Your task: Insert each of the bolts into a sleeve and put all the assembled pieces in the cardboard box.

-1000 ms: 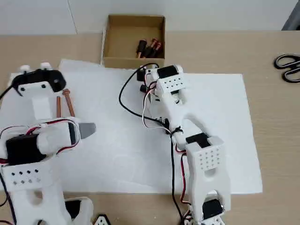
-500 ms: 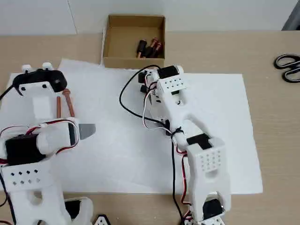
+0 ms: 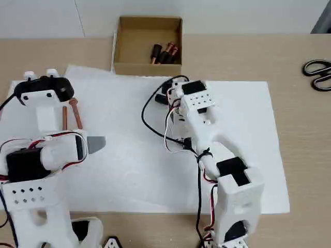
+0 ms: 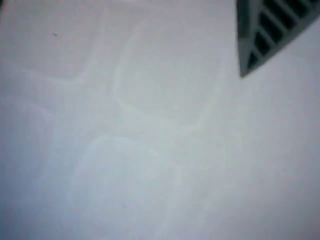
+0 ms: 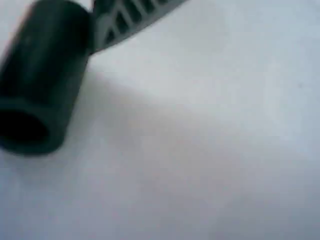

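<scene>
Cardboard box (image 3: 134,46) with assembled pieces (image 3: 165,52) inside

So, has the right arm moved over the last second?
Yes. In the high view the right arm has shifted rightward and drawn back a little, away from the cardboard box, which stayed put.

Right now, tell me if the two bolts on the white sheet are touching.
Apart. The high view shows white sheet between the straight bolt and the slanted bolt along their visible length.
</scene>
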